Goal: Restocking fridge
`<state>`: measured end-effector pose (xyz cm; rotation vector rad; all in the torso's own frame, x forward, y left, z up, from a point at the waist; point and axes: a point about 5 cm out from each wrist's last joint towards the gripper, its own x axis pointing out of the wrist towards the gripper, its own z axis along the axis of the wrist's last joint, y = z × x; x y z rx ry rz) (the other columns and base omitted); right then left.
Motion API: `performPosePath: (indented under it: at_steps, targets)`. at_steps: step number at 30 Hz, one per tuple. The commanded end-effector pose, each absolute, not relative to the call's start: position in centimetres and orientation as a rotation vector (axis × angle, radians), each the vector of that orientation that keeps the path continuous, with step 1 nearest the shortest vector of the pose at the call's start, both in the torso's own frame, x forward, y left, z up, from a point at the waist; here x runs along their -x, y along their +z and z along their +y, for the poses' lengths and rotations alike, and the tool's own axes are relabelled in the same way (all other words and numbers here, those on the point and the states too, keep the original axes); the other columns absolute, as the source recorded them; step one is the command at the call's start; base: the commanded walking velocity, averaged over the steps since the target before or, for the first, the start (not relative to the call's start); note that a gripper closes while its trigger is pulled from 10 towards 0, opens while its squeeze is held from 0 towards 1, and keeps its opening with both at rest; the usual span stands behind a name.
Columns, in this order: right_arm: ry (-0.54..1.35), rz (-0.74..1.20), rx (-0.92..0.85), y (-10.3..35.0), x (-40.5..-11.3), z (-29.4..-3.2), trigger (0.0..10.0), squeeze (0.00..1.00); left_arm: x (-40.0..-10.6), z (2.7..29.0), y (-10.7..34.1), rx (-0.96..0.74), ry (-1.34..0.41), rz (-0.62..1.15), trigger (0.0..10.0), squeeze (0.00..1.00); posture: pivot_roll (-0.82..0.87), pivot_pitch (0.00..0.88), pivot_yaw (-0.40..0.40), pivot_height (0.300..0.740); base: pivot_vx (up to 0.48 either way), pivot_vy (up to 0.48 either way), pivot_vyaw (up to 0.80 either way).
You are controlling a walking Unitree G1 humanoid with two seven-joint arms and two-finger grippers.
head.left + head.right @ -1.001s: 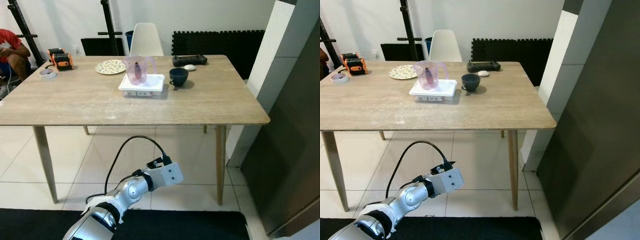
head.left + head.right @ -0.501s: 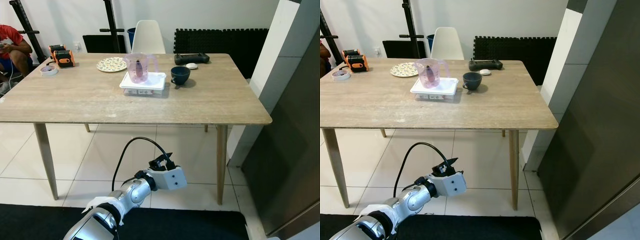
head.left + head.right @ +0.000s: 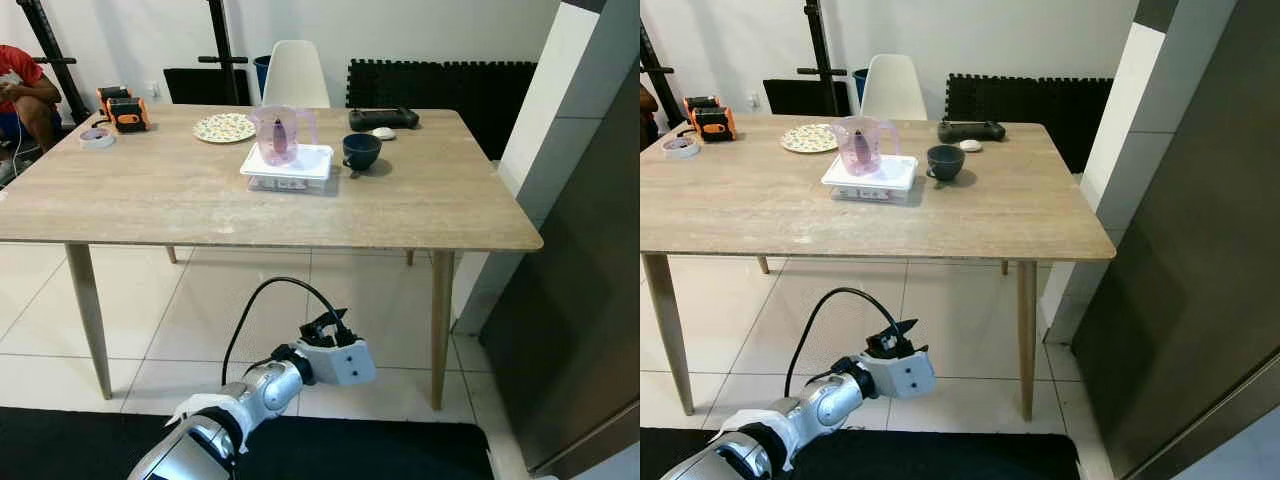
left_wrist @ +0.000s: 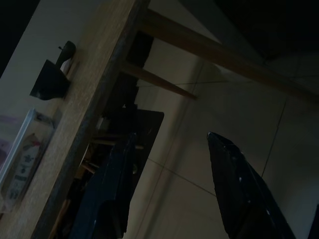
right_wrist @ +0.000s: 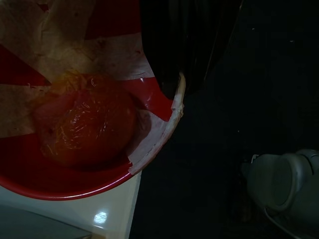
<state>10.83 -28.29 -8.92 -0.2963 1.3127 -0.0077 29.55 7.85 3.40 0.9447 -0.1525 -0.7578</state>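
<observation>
A glossy red bowl (image 5: 75, 164) with a wrapped orange item (image 5: 84, 127) is pinched at its rim by the right hand (image 5: 172, 74). The left hand (image 4: 174, 189) is held open below the wooden tabletop (image 3: 200, 195), whose white container (image 3: 288, 168) lies at twelve o'clock from it.

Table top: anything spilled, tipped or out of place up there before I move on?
Nothing stands out. The pink jug stands upright on the white lidded container, with the dark cup upright beside it. The patterned plate, the tape roll and the black controller lie flat on the table. No spills.
</observation>
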Motion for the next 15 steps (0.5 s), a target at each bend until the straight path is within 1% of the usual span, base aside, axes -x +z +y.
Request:
performPosePath:
  at_steps: [1, 3, 6, 9, 15]
  targets:
    - [-0.014, 1.31, 0.297, -8.87, -10.79, -28.44, 10.0, 0.0, -29.0, 7.23, 3.01, -0.917, -0.81, -0.134, 10.0, 0.0, -0.08, 0.0, -0.034, 0.74, 0.0, 0.0, 0.0]
    - [-0.012, 1.311, 0.299, -8.88, -10.78, -28.41, 10.0, 0.0, -28.89, 7.2, 2.79, -0.899, -0.826, -0.104, 10.0, 0.0, -0.08, 0.0, -0.037, 0.74, 0.0, 0.0, 0.0]
    - [-0.01, 1.311, 0.3, -8.9, -10.79, -28.37, 10.0, 0.0, -28.92, 7.3, 2.32, -0.849, -0.858, -0.006, 10.0, 0.0, -0.08, 0.0, -0.037, 0.74, 0.0, 0.0, 0.0]
    - [-0.009, 1.309, 0.301, -8.9, -10.81, -28.34, 10.0, 0.0, -28.89, 7.27, 2.16, -0.808, -0.882, 0.04, 10.0, 0.0, -0.08, 0.0, -0.037, 0.74, 0.0, 0.0, 0.0]
    - [-0.007, 1.311, 0.303, -8.97, -10.65, -28.28, 10.0, 0.0, -28.86, 7.24, 2.16, -0.789, -0.897, 0.052, 10.0, 0.0, -0.08, 0.0, -0.032, 0.74, 0.0, 0.0, 0.0]
